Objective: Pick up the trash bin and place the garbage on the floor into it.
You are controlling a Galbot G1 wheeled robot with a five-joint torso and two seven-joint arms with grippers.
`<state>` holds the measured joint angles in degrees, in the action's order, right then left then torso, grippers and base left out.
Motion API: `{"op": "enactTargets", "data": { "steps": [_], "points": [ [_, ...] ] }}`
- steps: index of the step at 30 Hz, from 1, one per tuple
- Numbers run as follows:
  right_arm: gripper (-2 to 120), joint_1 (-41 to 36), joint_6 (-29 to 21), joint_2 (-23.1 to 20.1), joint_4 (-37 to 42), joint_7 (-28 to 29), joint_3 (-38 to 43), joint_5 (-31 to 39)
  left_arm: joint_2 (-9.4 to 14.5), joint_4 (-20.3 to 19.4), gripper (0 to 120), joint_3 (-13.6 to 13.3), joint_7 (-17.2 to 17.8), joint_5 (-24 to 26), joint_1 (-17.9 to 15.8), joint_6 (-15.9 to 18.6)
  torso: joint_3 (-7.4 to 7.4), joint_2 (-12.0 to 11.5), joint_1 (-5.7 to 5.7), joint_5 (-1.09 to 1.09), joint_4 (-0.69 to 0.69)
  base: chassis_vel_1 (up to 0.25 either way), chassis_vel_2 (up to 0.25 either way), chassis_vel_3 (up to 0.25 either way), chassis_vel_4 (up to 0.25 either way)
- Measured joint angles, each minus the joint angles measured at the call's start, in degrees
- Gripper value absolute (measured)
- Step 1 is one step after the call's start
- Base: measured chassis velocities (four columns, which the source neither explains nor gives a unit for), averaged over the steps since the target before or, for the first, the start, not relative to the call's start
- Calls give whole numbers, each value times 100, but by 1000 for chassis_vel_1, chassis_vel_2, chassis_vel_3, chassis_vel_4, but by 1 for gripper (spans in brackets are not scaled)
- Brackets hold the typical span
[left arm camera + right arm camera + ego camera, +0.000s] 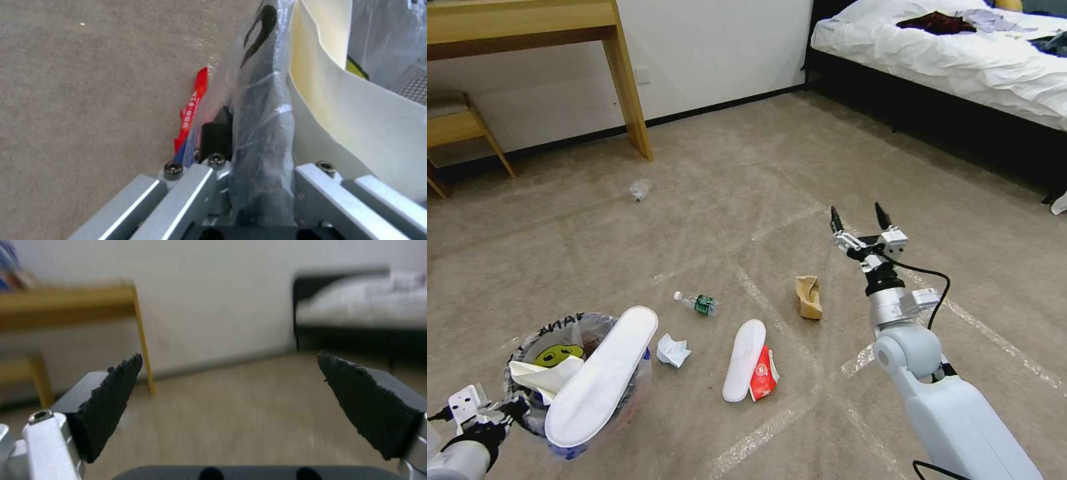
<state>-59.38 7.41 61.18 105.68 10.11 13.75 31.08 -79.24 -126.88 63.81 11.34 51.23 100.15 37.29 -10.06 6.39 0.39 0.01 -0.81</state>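
At the near-left corner of the carpet you have the small round trash bin lined with a clear plastic bag [577, 380], and your left gripper [507, 407] is clamped on its bag-wrapped rim; the left wrist view shows the rim [262, 140] pinched between the jaws, one finger outside and one inside the liner. You hold it that way, I judge, so the bin travels with you and stays open-side up beside each piece of litter.

Inside the bin a long white flat slipper sole [602, 377] leans across the rim, too long to drop in fully, and a sheet of cream paper [544, 377] sits beside the yellow smiley face [559, 355] on the liner.

Just right of the bin lies a crumpled white paper ball [673, 351]. Farther right of the bin a second white slipper sole [744, 360] lies touching a red wrapper [764, 373]. Beyond the bin, to the right, lies a small green-labelled clear bottle [696, 303], farther right a brown cardboard scrap [809, 297], and far beyond the bin a clear plastic scrap [640, 189] near the leg of the wooden desk [627, 87].

Your right gripper [860, 219] hovers well right of the bin, fingers spread wide and empty, pointing away from you. The cardboard scrap is the nearest piece to it, lying to its left and nearer you; the rest, except the far plastic scrap, lies between it and the bin.
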Motion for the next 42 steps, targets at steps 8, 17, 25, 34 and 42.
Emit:
{"op": "enactTargets", "data": {
  "steps": [8,17,25,34,42],
  "points": [
    [100,20,-3370,-609,263,1570,-558,1943,-45,14,1,-55,4,-39,-50,8,-1,0,0,0,-1,0,0,0,0],
    [100,336,-5049,-517,144,2471,-1205,3564,-54,17,1,-43,-2,-54,-27,8,-1,0,0,0,-1,0,0,0,0],
    [100,676,-5048,-22,-1048,2577,-2397,3206,-81,-13,1,-16,-16,-59,57,-13,-1,0,0,-1,0,0,0,0,0],
    [99,829,-4994,577,-1932,2261,-2771,2737,-106,18,1,-11,-39,-72,77,-44,0,0,0,-2,0,0,0,0,0],
    [94,1061,-4658,1001,-2578,1820,-2784,2191,-108,72,1,-14,-48,-75,64,-51,0,0,0,-2,0,0,0,0,0]
  ]
}}
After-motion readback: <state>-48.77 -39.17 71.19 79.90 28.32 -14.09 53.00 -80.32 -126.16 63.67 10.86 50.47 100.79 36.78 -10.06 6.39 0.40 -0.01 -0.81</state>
